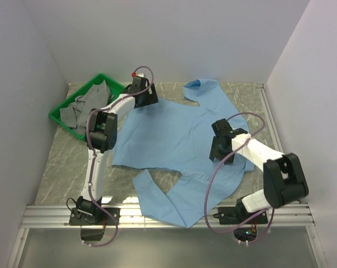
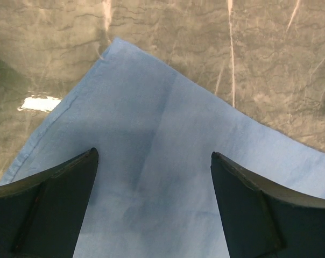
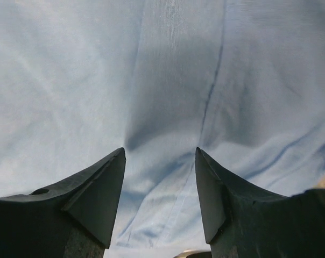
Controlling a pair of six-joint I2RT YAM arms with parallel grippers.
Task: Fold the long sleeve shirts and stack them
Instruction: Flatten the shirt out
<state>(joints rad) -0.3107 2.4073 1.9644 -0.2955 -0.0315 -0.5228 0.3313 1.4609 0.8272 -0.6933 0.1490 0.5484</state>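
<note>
The left gripper (image 2: 154,156) hangs with its jaws spread wide and nothing between them, released; directly beneath and ahead of its fingers (image 2: 49,209) lies a corner of the light blue shirt (image 1: 168,134), flat on the marbled table (image 1: 62,167), the corner's tip pointing away past the fingertips with bare tabletop beyond and to either side of it; a hemmed edge of the cloth runs back toward the left-hand finger; in the top view a green bin (image 1: 62,114) sits just to this gripper's left, holding crumpled grey cloth (image 1: 85,109); the right gripper (image 3: 160,153) is over the right part of the shirt, jaws parted at a moderate gap and clamped on nothing; cloth fills everything below and ahead of it, with a soft ridge and shadow rising just in front of the gap and a dark seam (image 3: 213,97) running away from near the right-hand finger; whether its fingertips touch the fabric cannot be told; the shirt is spread open between the two grippers across the middle of the table, one sleeve (image 1: 157,201) trailing back toward the arm bases behind both grippers, another part (image 1: 205,89) lying beyond the right gripper toward the far wall.
</note>
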